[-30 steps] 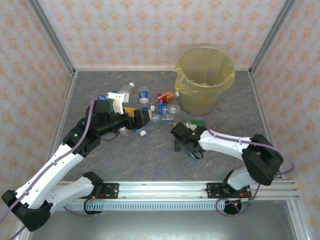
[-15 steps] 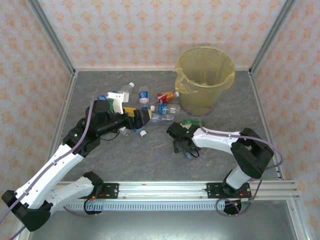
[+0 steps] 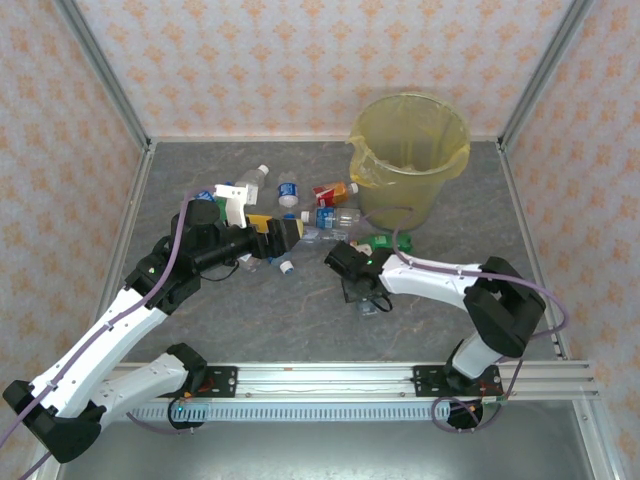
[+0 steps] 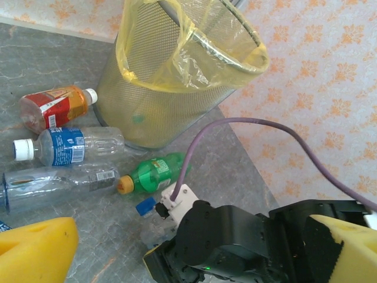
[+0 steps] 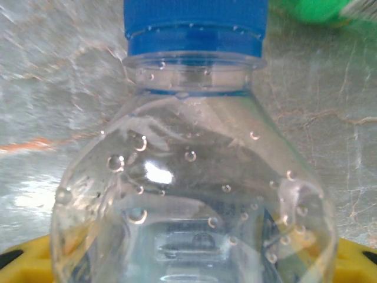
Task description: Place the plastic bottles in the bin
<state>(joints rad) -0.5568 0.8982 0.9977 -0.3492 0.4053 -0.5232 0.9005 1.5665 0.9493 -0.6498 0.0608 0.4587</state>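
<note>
One bin [image 3: 405, 190], the biggest item: round, translucent yellow, upright at the far right of the table [image 3: 250, 320], with a yellow bag liner [image 4: 132, 59] folded over the rim and a mesh wall showing in the left wrist view. Can't tell what's inside through the liner. The plastic bottles [image 3: 335, 216] all lie on their sides on the table, clustered left of the bin and in front of it. Top-view count is seven clear to see, with more part-hidden under the left arm. Four clear ones are in the cluster, mostly with blue labels. One red-orange labelled bottle [image 4: 53, 106] with a white cap lies nearest the bin. One green bottle [image 4: 156, 175] with an orange cap lies just in front of the bin. One clear blue-capped bottle [image 5: 194, 177], beaded with droplets inside, is at the right gripper [image 3: 365, 300], just beside the green one. The right gripper's yellow pads [image 5: 23, 262] sit either side of that bottle's body, but I can't tell whether they're pinching it. The left gripper [image 3: 290, 232] hangs over the near edge of the cluster with its jaws wide apart. One bottle's white cap [image 3: 287, 266] shows just in front of it.
</note>
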